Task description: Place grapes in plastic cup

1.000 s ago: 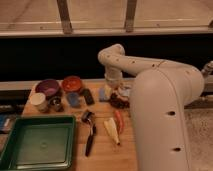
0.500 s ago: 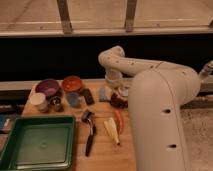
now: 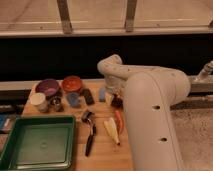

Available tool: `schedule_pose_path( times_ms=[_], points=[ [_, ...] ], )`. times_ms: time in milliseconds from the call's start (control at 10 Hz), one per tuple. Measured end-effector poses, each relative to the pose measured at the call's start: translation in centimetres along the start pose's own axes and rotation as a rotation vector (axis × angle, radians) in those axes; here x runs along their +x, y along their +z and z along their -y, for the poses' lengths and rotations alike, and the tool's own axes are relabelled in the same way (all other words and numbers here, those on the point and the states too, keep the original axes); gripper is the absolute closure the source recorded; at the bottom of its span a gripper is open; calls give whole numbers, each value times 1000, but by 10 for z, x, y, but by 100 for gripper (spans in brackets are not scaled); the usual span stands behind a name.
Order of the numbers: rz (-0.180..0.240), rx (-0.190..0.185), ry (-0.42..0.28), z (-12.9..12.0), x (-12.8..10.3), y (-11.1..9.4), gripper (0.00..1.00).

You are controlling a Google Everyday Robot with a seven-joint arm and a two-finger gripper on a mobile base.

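Note:
The grapes [image 3: 117,102] are a small dark red-purple bunch lying on the wooden table [image 3: 100,155], right of centre. My gripper [image 3: 113,96] hangs at the end of the white arm, pointing down directly over the bunch and touching or nearly touching its top left. The arm hides most of the gripper. The plastic cup [image 3: 73,99], short and blue, stands upright well to the left of the grapes, in front of the orange bowl [image 3: 72,84].
A purple bowl [image 3: 48,87], a white cup [image 3: 38,101] and a small metal cup [image 3: 56,104] stand at the left. A dark block [image 3: 88,96] and a light blue object [image 3: 102,94] lie between cup and grapes. In front lie a chili pepper [image 3: 119,120], a yellow item [image 3: 111,129], a black brush [image 3: 90,134] and a green tray [image 3: 37,142].

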Motion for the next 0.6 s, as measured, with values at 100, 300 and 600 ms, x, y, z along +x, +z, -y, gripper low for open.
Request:
schedule_pose_path(
  times_ms=[100, 300, 600],
  points=[
    [-7, -11, 3, 1, 2, 10, 35],
    [-22, -45, 11, 1, 5, 35, 35],
    [-38, -77, 25, 0, 9, 54, 45]
  ],
)
